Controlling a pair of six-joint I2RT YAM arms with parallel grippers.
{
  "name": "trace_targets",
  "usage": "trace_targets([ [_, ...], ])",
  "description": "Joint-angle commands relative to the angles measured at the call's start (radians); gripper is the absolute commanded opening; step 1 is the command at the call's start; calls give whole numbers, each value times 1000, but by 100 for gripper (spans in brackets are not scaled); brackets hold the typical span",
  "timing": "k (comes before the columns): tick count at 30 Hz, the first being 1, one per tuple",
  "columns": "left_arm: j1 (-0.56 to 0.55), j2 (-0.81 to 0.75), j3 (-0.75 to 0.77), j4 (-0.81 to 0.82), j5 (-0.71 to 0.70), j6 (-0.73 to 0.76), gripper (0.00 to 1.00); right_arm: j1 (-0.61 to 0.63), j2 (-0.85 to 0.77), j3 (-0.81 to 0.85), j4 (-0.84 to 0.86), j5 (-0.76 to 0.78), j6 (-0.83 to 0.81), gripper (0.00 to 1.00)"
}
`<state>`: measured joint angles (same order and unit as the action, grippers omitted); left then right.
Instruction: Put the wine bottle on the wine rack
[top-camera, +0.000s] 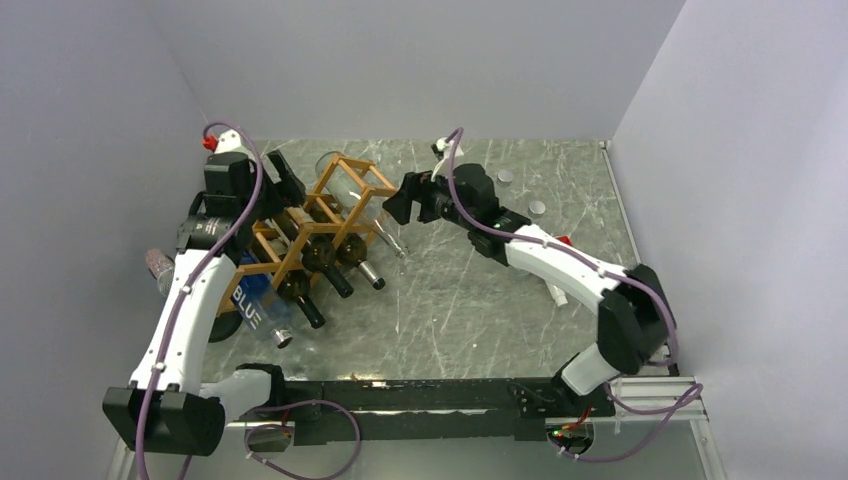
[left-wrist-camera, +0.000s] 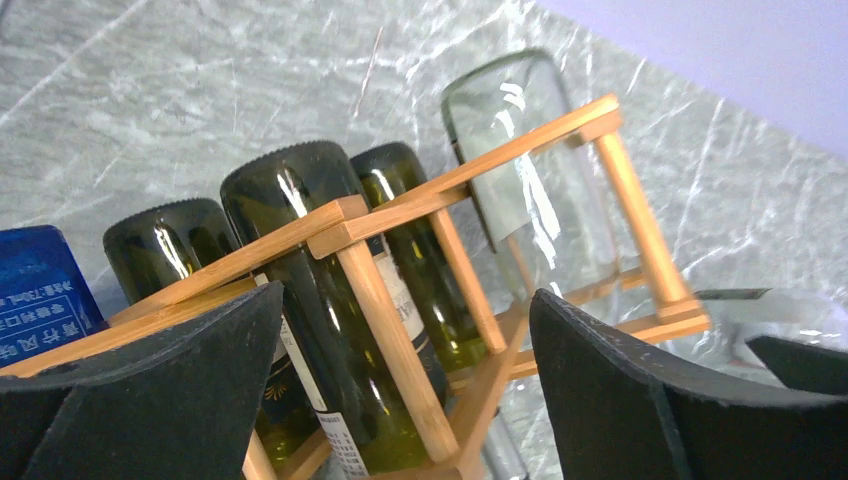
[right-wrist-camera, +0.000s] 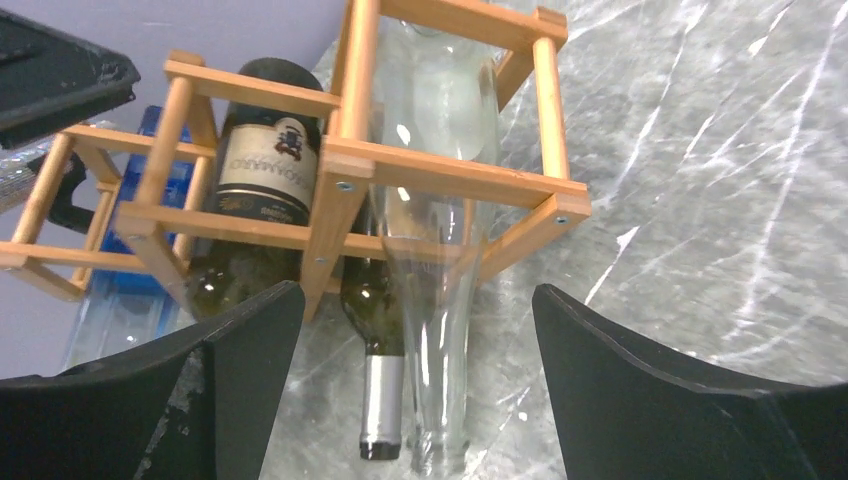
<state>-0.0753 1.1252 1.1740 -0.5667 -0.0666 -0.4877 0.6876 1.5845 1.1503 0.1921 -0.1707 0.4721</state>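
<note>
The light wooden wine rack (top-camera: 335, 200) stands at the table's left. A clear glass wine bottle (top-camera: 348, 182) lies in its far upper cell, neck pointing down to the table. Three dark green bottles (top-camera: 325, 262) fill lower cells. My left gripper (top-camera: 287, 180) is open and empty just behind the rack; its view shows the rack's top rail (left-wrist-camera: 400, 210), the clear bottle's base (left-wrist-camera: 530, 170) and the dark bottles (left-wrist-camera: 300, 220). My right gripper (top-camera: 400, 202) is open and empty, just right of the rack; the clear bottle's neck (right-wrist-camera: 440, 330) lies beyond its fingers (right-wrist-camera: 240, 340), untouched.
A blue bottle (top-camera: 255, 305) lies at the rack's near left end, also seen in the right wrist view (right-wrist-camera: 130, 290). Two small round caps (top-camera: 537, 208) sit at the back right. A red-and-white object (top-camera: 562, 242) lies under the right arm. Walls close in on both sides.
</note>
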Motion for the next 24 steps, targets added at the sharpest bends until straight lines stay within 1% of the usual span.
trace_targets([
  [1, -1, -78, 83, -14, -26, 5, 99, 15, -200, 2, -145, 147, -103, 89],
  [5, -1, -149, 97, -28, 33, 3, 99, 14, -376, -55, -344, 259, -111, 90],
  [9, -1, -247, 46, 2, 156, -6, 99, 12, -584, -156, -461, 332, -110, 90],
  [14, -2, -349, -10, -31, 286, -17, 99, 7, -759, -186, -642, 494, -119, 90],
  [17, -2, -409, -57, -36, 331, -37, 99, 5, -815, -187, -727, 584, -137, 90],
  [19, -1, -449, -91, -24, 357, -51, 99, -11, -820, -181, -764, 656, -141, 90],
  [22, -2, -487, -129, 10, 401, -66, 99, -74, -783, -137, -821, 666, -99, 87],
  [24, -1, -491, -132, 22, 425, -75, 99, -102, -748, -115, -815, 666, -91, 85],
])
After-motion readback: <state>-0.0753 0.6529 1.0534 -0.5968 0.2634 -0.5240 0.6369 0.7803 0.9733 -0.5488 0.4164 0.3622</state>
